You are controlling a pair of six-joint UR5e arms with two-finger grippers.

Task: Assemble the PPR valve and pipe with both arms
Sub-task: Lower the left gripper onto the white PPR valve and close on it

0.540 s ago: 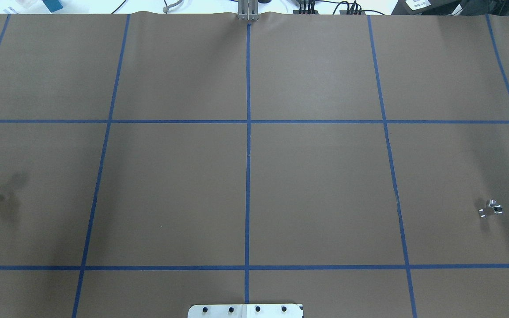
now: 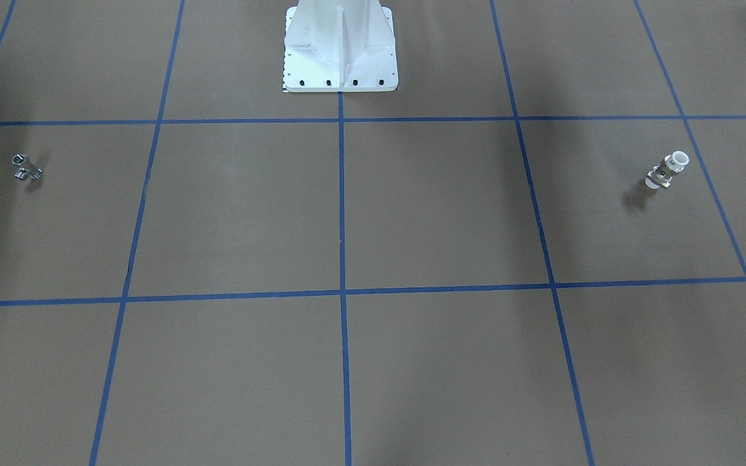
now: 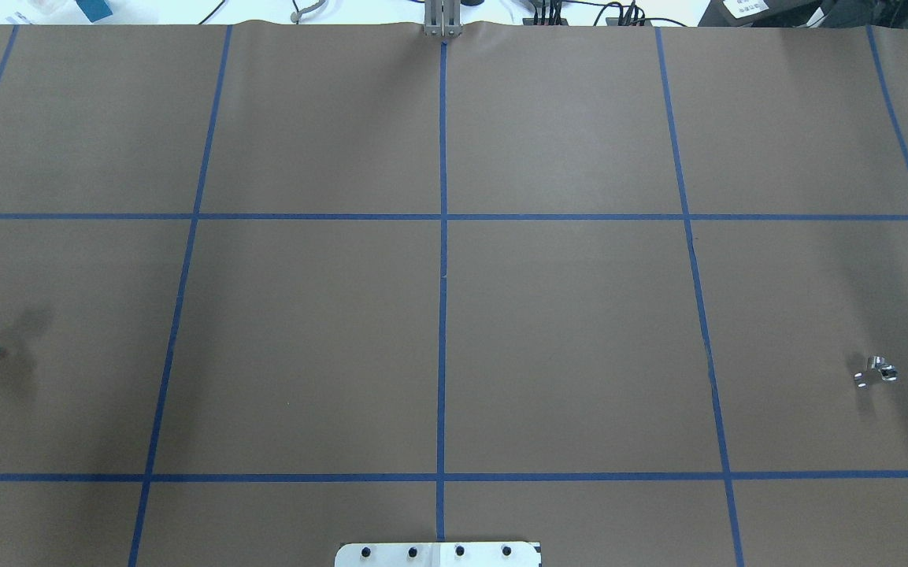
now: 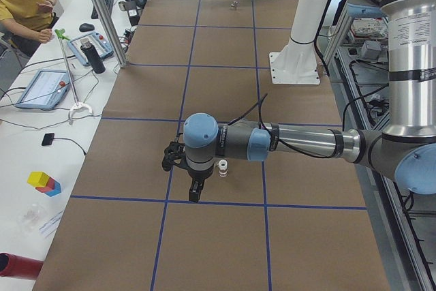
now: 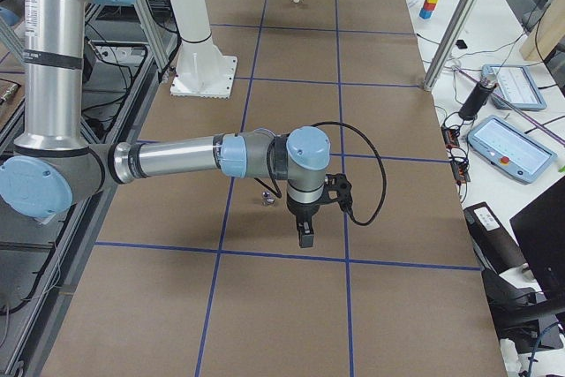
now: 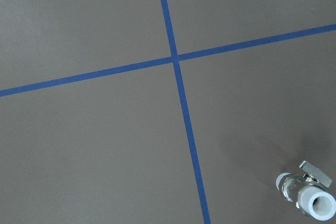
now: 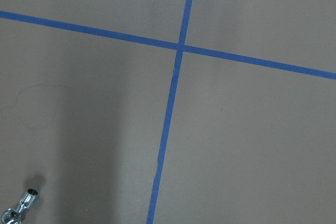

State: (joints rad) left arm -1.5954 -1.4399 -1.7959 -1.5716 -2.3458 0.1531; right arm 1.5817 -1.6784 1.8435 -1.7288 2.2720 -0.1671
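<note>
The left arm, seen from the table's left end, stretches its forearm out level over the table [image 3: 564,331], the wrist bent so that the left gripper [image 4: 194,194] points straight down near a blue tape line. Whether its fingers are apart or together cannot be told, since only the side camera shows it. The PPR valve [image 4: 222,167] stands on the brown surface just beside this gripper, on the side towards the robot's base and apart from it. In the left wrist camera it sits in the lower right corner, one white open end turned up to the lens. The right arm mirrors this pose at the other end: level forearm, wrist turned down, right gripper [image 5: 305,237] hanging vertically well above the surface. Its finger state cannot be told either. The pipe [image 5: 264,197] lies just beside that gripper, also on the base side and not touching it, and shows in the lower left corner of the right wrist camera. The valve and the pipe are well apart, at opposite ends of the table.
</note>
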